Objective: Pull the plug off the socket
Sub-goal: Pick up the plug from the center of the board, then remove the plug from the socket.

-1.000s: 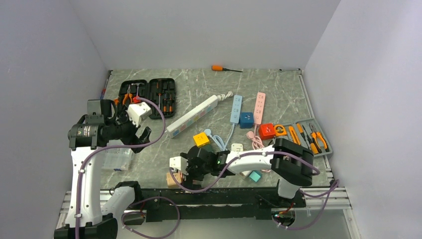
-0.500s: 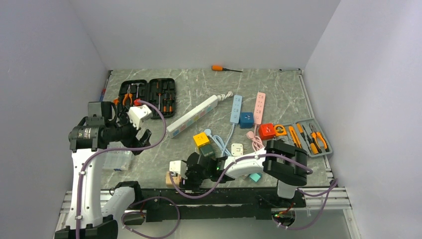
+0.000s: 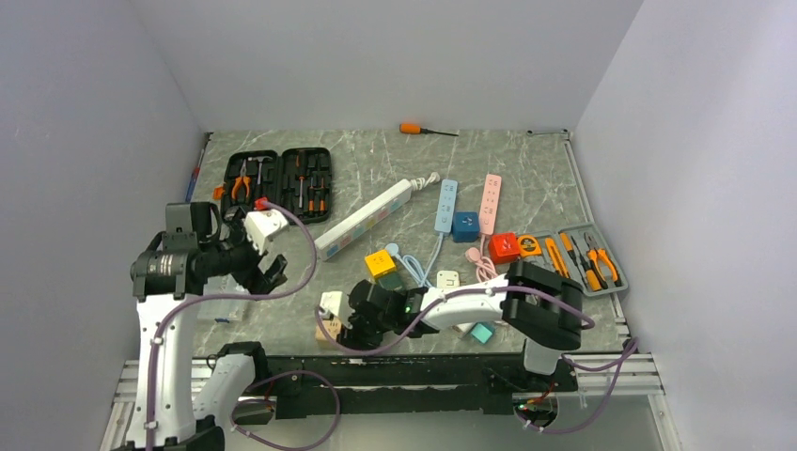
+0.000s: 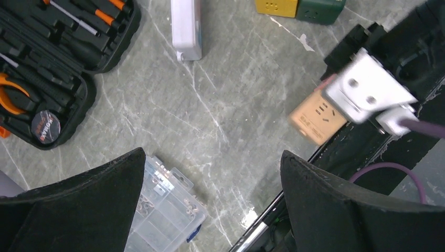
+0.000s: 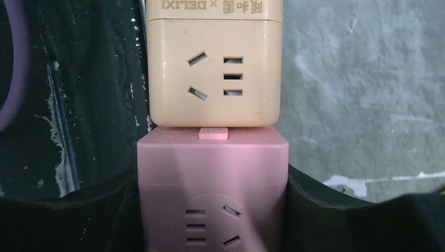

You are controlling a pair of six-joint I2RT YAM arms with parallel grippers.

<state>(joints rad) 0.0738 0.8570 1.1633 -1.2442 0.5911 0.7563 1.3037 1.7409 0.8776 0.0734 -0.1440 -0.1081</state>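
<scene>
Right gripper (image 5: pixel 212 210): being clamped on the pink cube (image 5: pixel 212 173), lower centre.
Left gripper (image 4: pixel 210 194): being held wide open, empty.
Risk: tan cube (image 5: pixel 212 68) likely being dragged along, unanchored.

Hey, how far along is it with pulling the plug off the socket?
Done: the right pincer grips the pink cube on both sides. In hand: nothing has parted yet; the pink cube sits flush against the beige cube socket. Left to do: pull the two apart. The left pincer hangs open, holding nothing.
</scene>
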